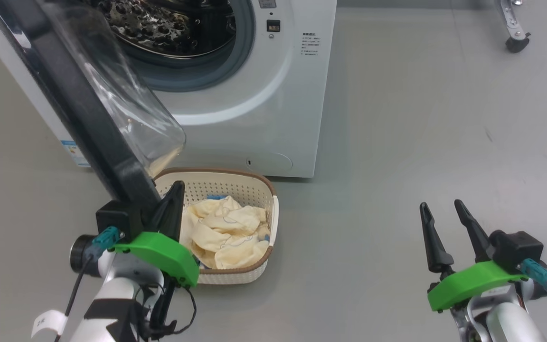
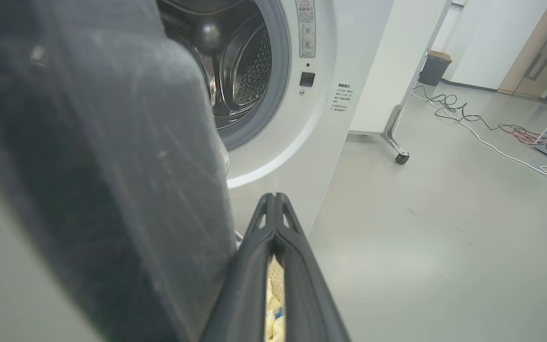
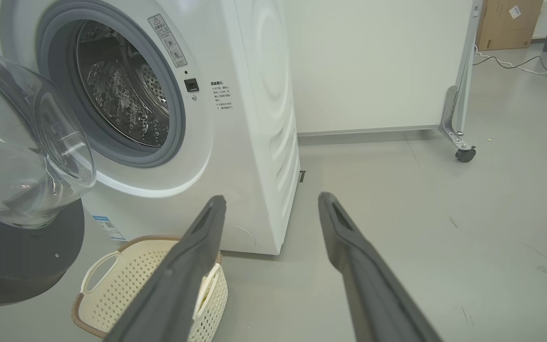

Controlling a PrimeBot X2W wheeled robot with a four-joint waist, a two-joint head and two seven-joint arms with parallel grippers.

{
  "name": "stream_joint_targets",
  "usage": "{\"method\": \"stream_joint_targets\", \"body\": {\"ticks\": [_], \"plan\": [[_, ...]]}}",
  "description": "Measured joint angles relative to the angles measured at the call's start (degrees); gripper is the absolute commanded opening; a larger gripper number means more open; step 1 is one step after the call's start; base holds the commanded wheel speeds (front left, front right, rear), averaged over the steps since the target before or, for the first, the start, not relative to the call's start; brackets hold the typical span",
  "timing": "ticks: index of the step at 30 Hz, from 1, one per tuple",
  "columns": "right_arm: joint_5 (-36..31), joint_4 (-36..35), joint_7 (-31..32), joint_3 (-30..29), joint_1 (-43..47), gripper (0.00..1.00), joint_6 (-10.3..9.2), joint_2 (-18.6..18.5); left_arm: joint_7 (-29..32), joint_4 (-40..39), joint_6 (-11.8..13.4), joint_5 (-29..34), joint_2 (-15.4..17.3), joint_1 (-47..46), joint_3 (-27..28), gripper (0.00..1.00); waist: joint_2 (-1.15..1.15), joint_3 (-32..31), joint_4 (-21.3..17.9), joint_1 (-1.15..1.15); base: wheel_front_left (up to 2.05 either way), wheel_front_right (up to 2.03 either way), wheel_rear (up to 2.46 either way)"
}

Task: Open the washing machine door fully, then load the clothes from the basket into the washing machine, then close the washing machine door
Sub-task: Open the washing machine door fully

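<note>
The clenched left gripper (image 1: 176, 188) is sitting at lower left, just right of the glossy black-ringed round glass door (image 1: 74, 104), nearer than the spread, empty right gripper (image 1: 441, 205).

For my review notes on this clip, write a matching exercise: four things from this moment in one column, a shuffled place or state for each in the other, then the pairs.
Column one
1. washing machine door
2. clothes
3. left gripper
4. right gripper

Column two
A. open, fingers spread over the grey floor
B. heaped inside the basket
C. standing open, clear glass bowl facing the drum
D. shut, fingers together beside the door's lower edge

Pairs: 1-C, 2-B, 3-D, 4-A
</note>
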Motion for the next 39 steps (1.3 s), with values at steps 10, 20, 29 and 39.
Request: {"method": "stream_joint_targets", "body": {"ticks": [10, 20, 29, 39], "plan": [[0.36, 0.71, 0.0, -0.02, 0.08, 1.0, 0.0, -0.01, -0.49, 0.12, 0.34, -0.64, 0.07, 1.3, -0.3, 0.0, 0.0, -1.4, 4.97, 0.0, 0.0, 0.0, 0.0], [0.42, 1.21, 0.0, 0.73, 0.26, 1.0, -0.01, 0.0, -0.51, -0.33, 1.02, -1.27, 0.63, 3.16, -0.15, 0.0, 0.0, -3.15, 11.58, 0.0, 0.0, 0.0, 0.0], [0.41, 1.36, 0.0, 1.26, 0.26, 1.0, 0.0, -0.01, -0.53, -1.13, 2.18, -2.5, 2.05, 3.44, 0.96, 0.0, 0.0, -2.65, 16.3, 0.0, 0.0, 0.0, 0.0], [0.4, 1.37, 0.0, 1.52, 0.02, 1.0, -0.01, -0.18, -1.43, -3.12, 3.74, -4.91, 4.15, 3.48, 5.26, 0.0, 0.0, 0.81, 18.45, 0.0, 0.0, 0.0, 0.0]]}}
